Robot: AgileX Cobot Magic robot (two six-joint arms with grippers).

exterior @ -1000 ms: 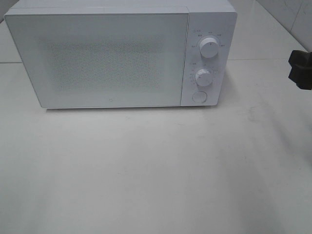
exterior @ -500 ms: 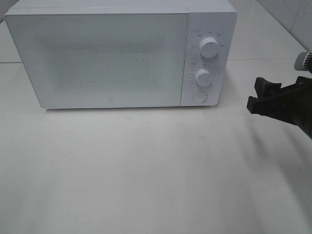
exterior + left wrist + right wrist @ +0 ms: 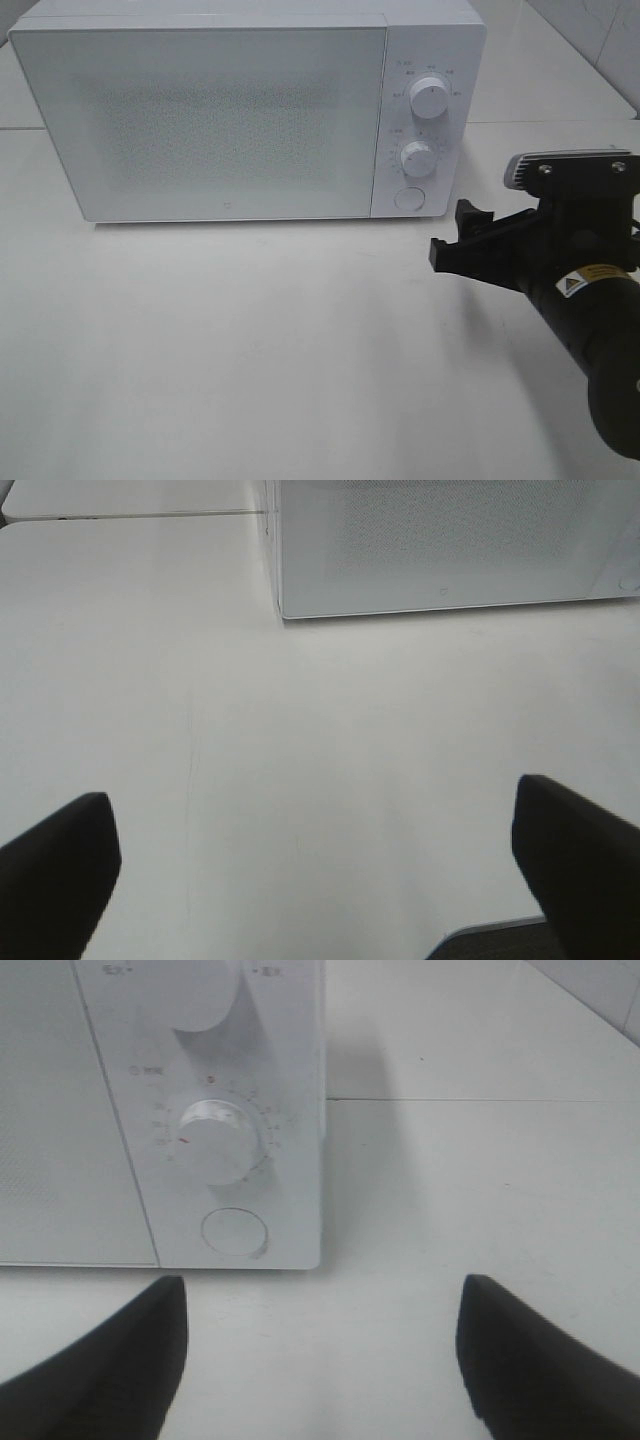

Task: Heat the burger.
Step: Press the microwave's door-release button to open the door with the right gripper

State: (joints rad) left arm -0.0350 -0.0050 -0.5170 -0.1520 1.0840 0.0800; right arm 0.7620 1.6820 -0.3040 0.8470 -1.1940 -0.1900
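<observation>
A: Where's the burger?
B: Can't tell; it isn't in sight. The microwave (image 3: 230, 120), door shut, sits at 11 o'clock on the table (image 3: 250, 350).
A: And the pincers?
B: Wide and empty, the right pincer (image 3: 450, 232) is at 4 o'clock from the round button (image 3: 407, 198). Over bare table, the left pincer (image 3: 320, 870) is wide and empty too.

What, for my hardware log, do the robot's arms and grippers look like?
The right arm is a thick matte-black cylinder bearing a yellow-and-white warning label, with a silver-grey housing on its wrist. The right gripper has black blocky fingers. Of the left gripper only two black, rounded fingertips show.
</observation>
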